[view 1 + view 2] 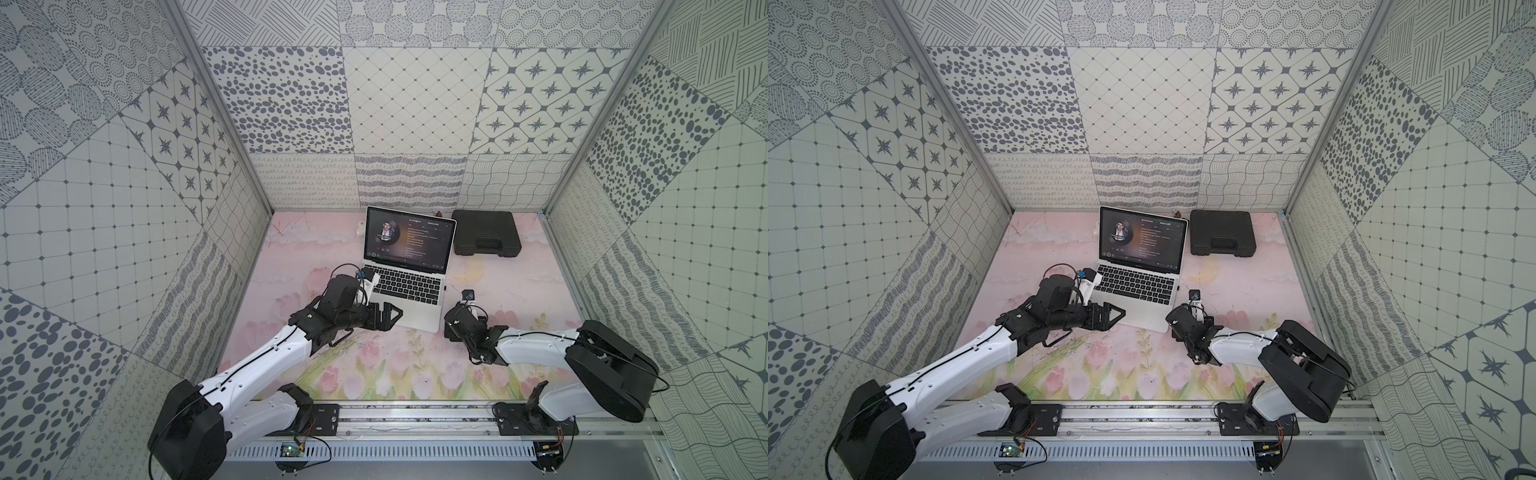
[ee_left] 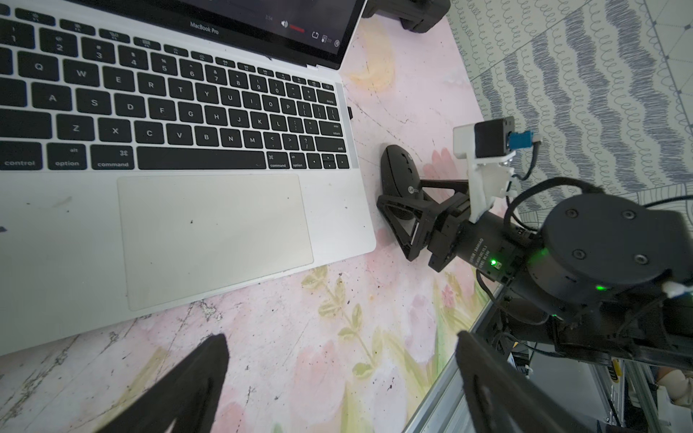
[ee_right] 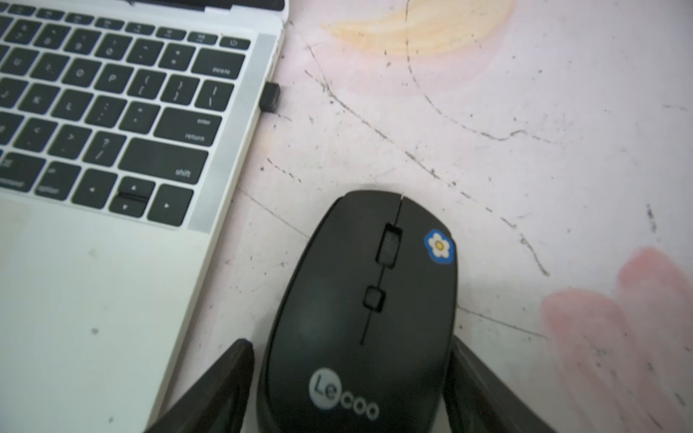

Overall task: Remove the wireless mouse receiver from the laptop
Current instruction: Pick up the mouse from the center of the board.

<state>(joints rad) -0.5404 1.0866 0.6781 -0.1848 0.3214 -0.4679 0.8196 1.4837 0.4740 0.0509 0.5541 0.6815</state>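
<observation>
You have the right claw (image 3: 350, 348) open around the black oval wireless mouse (image 3: 367, 285), its fingers (image 3: 225, 378) beside both flanks. By my reading this is only a preliminary step, because the tiny black USB receiver stub (image 3: 270, 97) is not yet touched. It sits plugged into the right edge of the slim silver laptop with black keys (image 3: 93, 292), level with the delete and backslash keys, just beyond the mouse's far end. Your left claw (image 2: 341, 337) hangs spread wide over the pink floral table (image 2: 300, 356) at the laptop's near edge, gripping nothing.

Next, you probably need to grip the mouse, set it aside to the right and let go. Then narrow the jaws onto the stub's exposed sides and pull straight rightward, while the left claw could steady the palm rest.

The right wrist view shows the stub and the open claw plainly. In both top views the mouse hides beneath the wrist, and the stub (image 1: 444, 287) is a mere speck
</observation>
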